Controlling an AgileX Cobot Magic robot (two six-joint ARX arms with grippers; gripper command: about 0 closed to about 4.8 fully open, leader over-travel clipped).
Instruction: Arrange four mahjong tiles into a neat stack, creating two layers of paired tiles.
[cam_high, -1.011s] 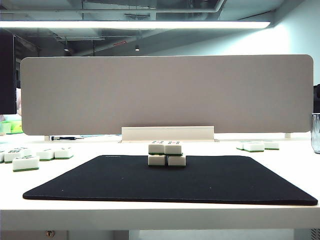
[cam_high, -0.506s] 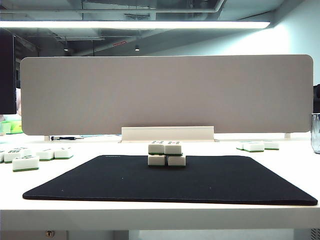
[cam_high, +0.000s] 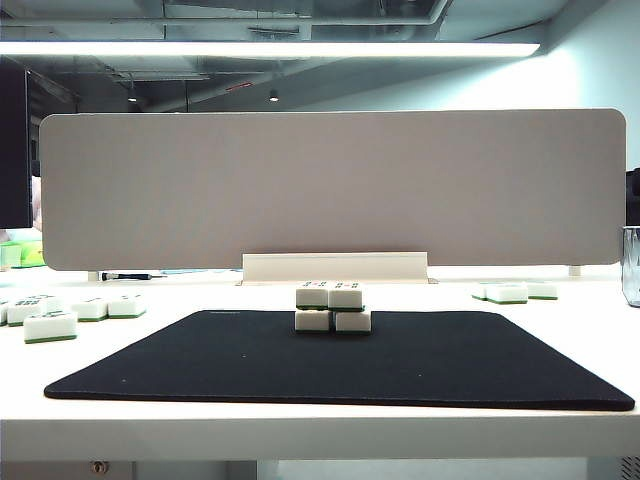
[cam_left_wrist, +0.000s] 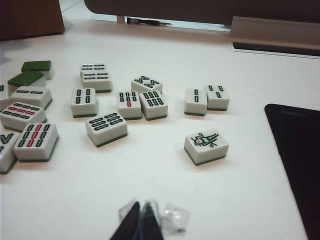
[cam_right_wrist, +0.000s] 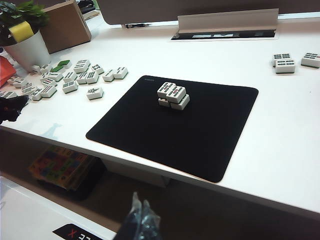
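Honestly, exterior view had the two-by-two stack of glossy white, green-backed mahjong tiles (cam_high: 333, 307) sitting on the black cloth mat (cam_high: 340, 360), top pair slightly offset, so a nudge could've toppled it. Left wrist: left gripper (cam_left_wrist: 142, 220) pinched closed, empty, over loose tiles (cam_left_wrist: 106, 128). Right wrist: right gripper (cam_right_wrist: 140, 216) looked closed, well back from the stack (cam_right_wrist: 173, 95).

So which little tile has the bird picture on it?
Look at the white table left of the black rectangular mat, where loose white mahjong tiles lie scattered. The bird tile sits alone, nearest the mat. The tiles around it show rows of bars; this one shows a green bird.
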